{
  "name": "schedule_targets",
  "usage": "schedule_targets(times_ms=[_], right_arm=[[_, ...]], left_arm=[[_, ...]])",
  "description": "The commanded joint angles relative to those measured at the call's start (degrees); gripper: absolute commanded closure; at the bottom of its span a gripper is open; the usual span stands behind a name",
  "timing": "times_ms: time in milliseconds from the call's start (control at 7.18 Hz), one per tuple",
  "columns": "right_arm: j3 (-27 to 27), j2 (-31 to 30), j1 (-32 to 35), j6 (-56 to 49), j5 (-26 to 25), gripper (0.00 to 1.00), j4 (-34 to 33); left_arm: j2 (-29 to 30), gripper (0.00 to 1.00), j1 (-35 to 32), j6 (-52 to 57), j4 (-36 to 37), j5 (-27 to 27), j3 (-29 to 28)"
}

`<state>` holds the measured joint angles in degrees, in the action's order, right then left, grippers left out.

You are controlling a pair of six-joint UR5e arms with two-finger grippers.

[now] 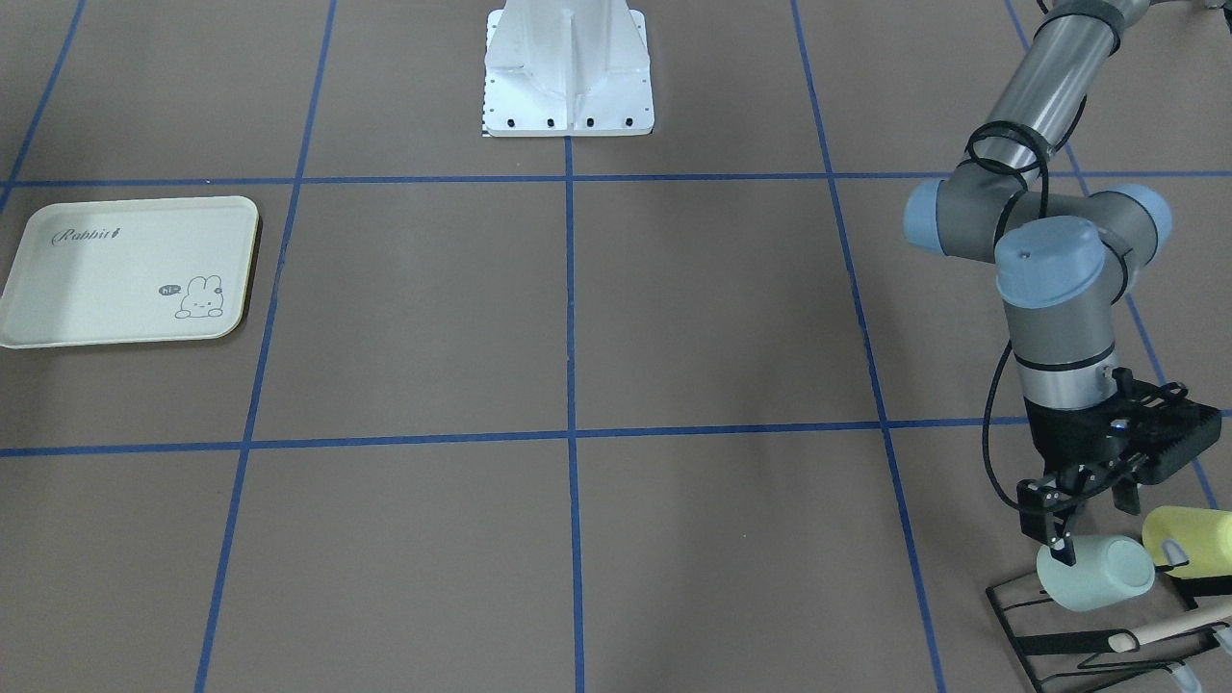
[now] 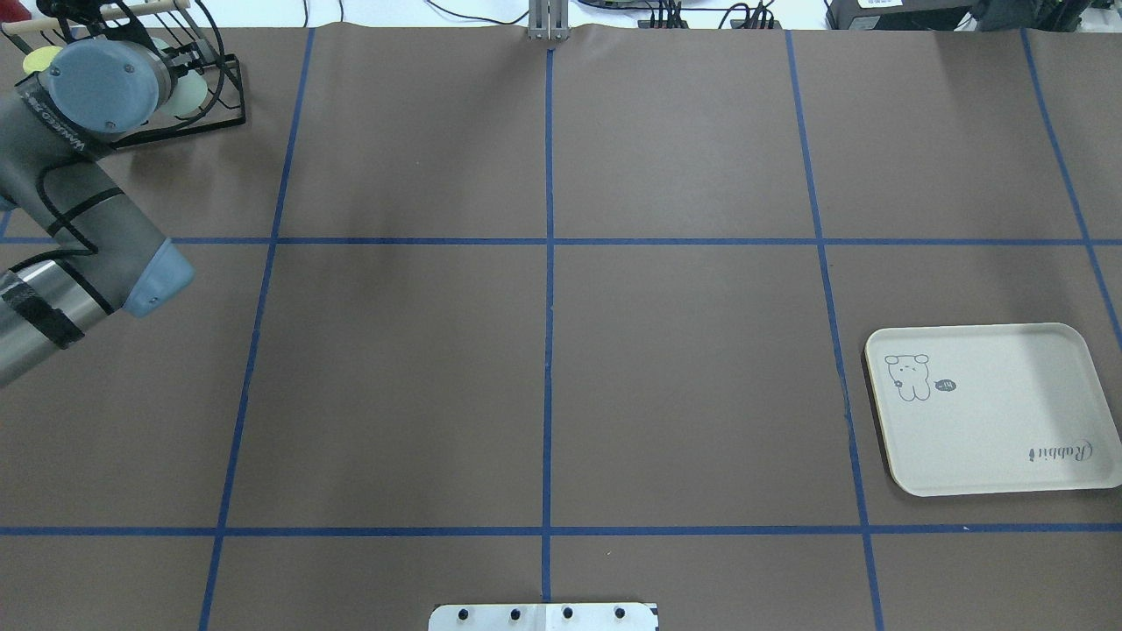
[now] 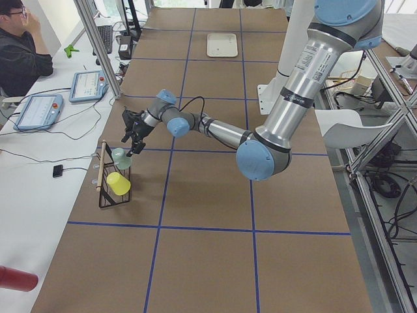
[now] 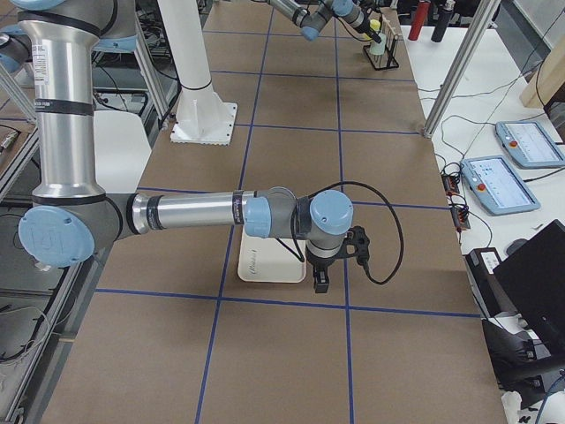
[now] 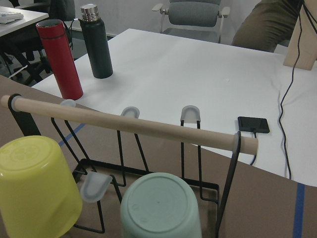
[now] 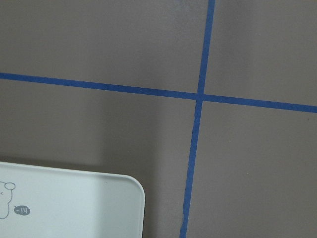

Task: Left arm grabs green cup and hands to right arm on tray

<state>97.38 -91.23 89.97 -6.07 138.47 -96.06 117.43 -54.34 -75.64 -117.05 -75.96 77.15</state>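
One green cup [image 1: 1097, 575], racked; left tool [image 1: 1092, 527], jaws apart

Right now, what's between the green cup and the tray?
Nothing between green cup and tray: bare brown table with blue tape lines, clear in the front-facing view.

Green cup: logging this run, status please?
Left claw open at green cup, not yet lifted off rack. Right claw by tray, open. Yellow cup crowds alongside.
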Motion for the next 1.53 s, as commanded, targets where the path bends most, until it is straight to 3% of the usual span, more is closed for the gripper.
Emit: schedule_targets(times_ms=[0,1392], right_arm=[[0.0,0.0,-0.1,0.0,0.0,0.00,0.0],[0.0,0.0,-0.1,0.1,0.0,0.00,0.0]], left_arm=[[1.1,0.00,0.2,0.0,0.0,0.2,-1.8],[2.6,0.00,-0.3,0.1,-1.4,3.1,-6.4]])
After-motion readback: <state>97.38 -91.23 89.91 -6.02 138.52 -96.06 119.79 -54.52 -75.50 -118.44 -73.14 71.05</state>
